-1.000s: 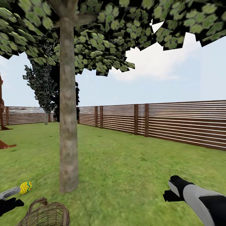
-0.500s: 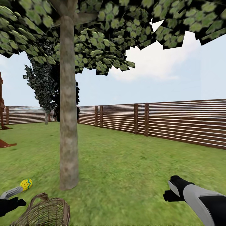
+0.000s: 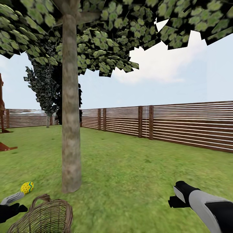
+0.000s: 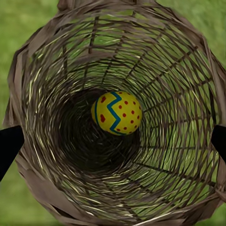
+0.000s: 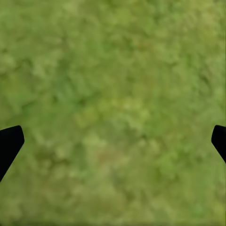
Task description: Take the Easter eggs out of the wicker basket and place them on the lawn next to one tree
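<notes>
**One egg on the grass, one in the basket**

We see the lawn [image 3: 136, 181] running out to a brown slatted fence [image 3: 191, 124] from 9 to 3 o'clock across the head view. The tree [image 3: 71, 106] with the bare grey-brown trunk stands at 10 o'clock, its leaves overhead; a darker tree [image 3: 45, 90] stands behind it, near the fence.

At 7 o'clock in the head view stands the basket [image 3: 45, 218], upright, its mouth facing up. In the left wrist view we look straight down into it: one egg [image 4: 116, 113], yellow with red dots and a teal zigzag, rests deep inside against the weave. Our left pincer [image 4: 113, 143] is spread wide, a dark fingertip [image 4: 9, 146] at each side of the basket's mouth and apart from the egg.

A second egg [image 3: 27, 187] lies on the lawn at 8 o'clock, near the trunk's foot and just beyond the basket.

Our right pincer [image 5: 113, 141] hangs wide over bare grass, holding nothing; its arm [image 3: 200, 202] shows at 4 o'clock.
</notes>
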